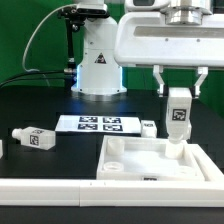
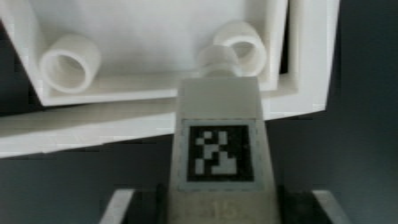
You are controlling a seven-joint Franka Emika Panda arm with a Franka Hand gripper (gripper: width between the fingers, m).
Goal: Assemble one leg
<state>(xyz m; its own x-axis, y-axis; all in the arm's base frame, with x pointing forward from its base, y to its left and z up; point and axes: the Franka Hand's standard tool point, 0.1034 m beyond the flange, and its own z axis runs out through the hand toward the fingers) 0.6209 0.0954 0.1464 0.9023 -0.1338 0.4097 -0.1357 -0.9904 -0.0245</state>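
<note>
My gripper [image 1: 179, 88] is shut on a leg [image 1: 178, 115], a white post with a black-and-white tag, held upright. The leg's lower end sits at a round socket [image 2: 238, 45] in the near right corner of the large white square panel [image 1: 130, 158]. In the wrist view the leg [image 2: 222, 130] runs from between my fingers [image 2: 125, 205] down to that socket. A second socket [image 2: 71, 68] on the panel stands empty. Another leg [image 1: 33, 137] lies on its side on the table at the exterior view's left.
The marker board [image 1: 98, 124] lies flat behind the panel. A small white part [image 1: 148, 128] sits by the board's right end. The arm's white base [image 1: 97, 62] stands at the back. A white strip [image 1: 45, 185] runs along the front.
</note>
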